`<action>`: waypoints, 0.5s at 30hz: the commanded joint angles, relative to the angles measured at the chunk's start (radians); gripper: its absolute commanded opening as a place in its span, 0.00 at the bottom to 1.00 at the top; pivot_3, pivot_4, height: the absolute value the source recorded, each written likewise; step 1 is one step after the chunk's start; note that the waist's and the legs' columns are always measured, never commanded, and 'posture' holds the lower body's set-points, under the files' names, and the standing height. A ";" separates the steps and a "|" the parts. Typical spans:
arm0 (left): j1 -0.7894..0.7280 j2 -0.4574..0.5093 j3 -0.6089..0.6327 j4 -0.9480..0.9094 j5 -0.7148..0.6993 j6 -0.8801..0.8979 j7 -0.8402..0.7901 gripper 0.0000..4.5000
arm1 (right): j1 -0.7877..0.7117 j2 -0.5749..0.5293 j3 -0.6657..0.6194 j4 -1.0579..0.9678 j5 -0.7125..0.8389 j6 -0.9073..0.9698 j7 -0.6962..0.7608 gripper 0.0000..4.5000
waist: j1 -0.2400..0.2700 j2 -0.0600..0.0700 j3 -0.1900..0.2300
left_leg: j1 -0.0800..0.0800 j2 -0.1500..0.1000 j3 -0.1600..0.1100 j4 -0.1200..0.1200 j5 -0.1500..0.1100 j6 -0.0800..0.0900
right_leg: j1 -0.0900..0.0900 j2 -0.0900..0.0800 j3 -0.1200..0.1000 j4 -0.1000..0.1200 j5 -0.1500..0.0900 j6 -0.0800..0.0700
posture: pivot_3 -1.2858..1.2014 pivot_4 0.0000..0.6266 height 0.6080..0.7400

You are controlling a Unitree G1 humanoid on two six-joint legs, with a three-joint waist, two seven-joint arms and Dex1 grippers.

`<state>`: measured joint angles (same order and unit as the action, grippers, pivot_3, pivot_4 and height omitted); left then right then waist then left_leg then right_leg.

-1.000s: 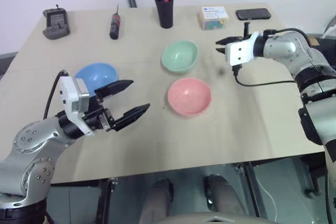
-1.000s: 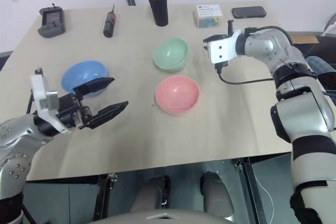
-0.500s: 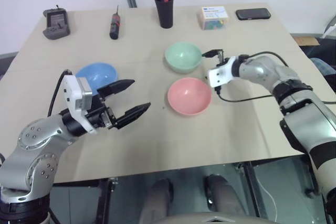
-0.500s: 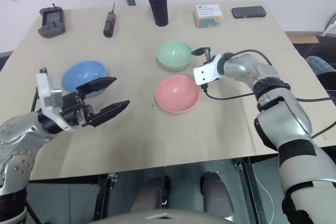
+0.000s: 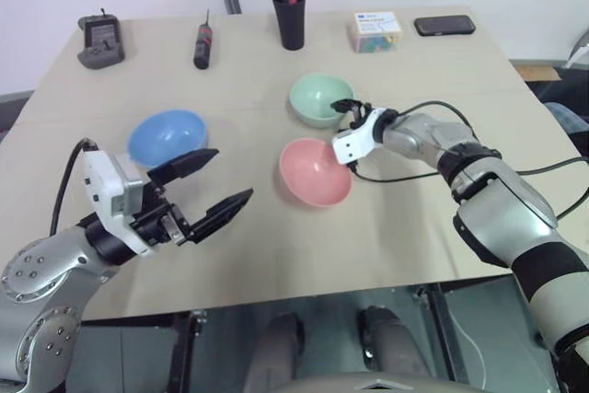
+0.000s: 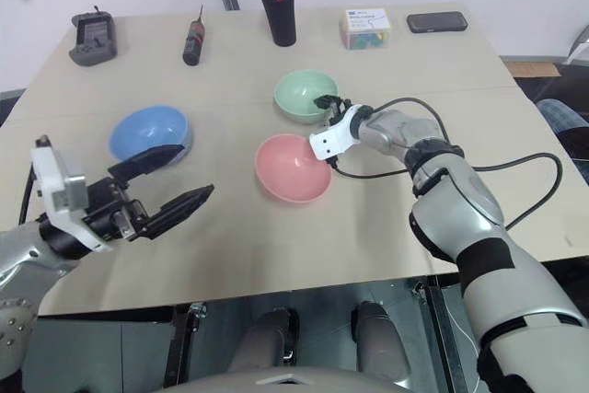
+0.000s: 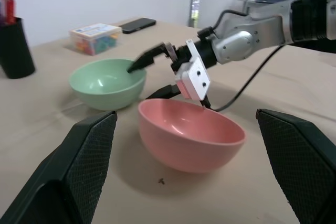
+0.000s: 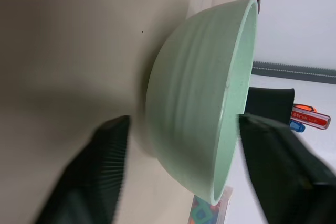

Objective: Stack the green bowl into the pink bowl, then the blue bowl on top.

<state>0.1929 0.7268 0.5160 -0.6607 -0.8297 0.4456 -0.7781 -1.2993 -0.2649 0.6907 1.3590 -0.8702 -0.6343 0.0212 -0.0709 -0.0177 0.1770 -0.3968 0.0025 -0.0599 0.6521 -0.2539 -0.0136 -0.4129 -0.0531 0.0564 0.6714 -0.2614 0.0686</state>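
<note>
Right gripper straddling green bowl rim, fingers apart, not clamped; pink bowl just beside. Left gripper spread wide, holding nothing; blue bowl just beyond.

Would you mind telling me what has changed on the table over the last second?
The right end effector swung down from beside the phone to the green bowl; one finger now sits inside the near rim, one outside, not yet clamped. The pink bowl slid slightly leftward. The blue bowl stayed put, and the left end effector stayed open.
</note>
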 commanded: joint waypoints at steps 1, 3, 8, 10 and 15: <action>0.010 -0.002 0.039 -0.048 -0.026 -0.011 0.016 1.00 | -0.033 -0.001 -0.003 0.001 0.005 0.005 0.012 0.35 | 0.000 0.000 0.000 | 0.000 0.000 0.000 0.000 0.000 0.000 | 0.000 0.000 0.000 0.000 0.000 0.000 | 0.52 0.24 1.00; 0.013 -0.002 0.041 -0.047 -0.026 -0.014 0.018 1.00 | -0.040 -0.010 -0.008 -0.001 0.010 -0.006 0.018 0.14 | -0.001 0.000 0.000 | 0.000 0.000 0.000 0.000 0.000 0.000 | 0.000 0.000 0.000 0.000 0.000 0.000 | 0.52 0.24 1.00; 0.002 -0.007 0.027 -0.033 -0.025 -0.025 0.016 1.00 | -0.066 -0.052 -0.026 -0.015 0.031 -0.065 0.058 0.02 | -0.001 0.000 0.000 | 0.000 0.000 0.000 0.000 0.000 0.000 | 0.000 0.000 0.000 0.001 0.000 0.000 | 0.52 0.24 1.00; -0.008 -0.010 0.012 -0.018 -0.015 -0.032 0.009 1.00 | -0.081 -0.077 -0.042 -0.025 0.051 -0.101 0.082 0.02 | 0.000 0.000 0.000 | 0.000 0.000 0.000 0.000 0.000 0.000 | 0.000 0.000 0.000 0.001 0.000 0.000 | 0.52 0.24 1.00; -0.002 -0.013 -0.009 0.028 0.018 -0.053 -0.022 1.00 | -0.105 -0.146 -0.135 -0.061 0.177 -0.215 0.250 0.02 | -0.002 0.000 0.000 | 0.000 0.000 0.001 0.000 0.000 0.000 | 0.000 0.000 0.000 0.001 0.000 0.000 | 0.52 0.24 1.00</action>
<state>0.1835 0.7136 0.4991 -0.6426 -0.8268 0.4243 -0.7822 -1.3643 -0.3817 0.6216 1.3418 -0.7835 -0.7914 0.1904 -0.0728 -0.0176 0.1771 -0.3967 0.0026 -0.0593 0.6521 -0.2539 -0.0135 -0.4129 -0.0527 0.0564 0.6718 -0.2615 0.0685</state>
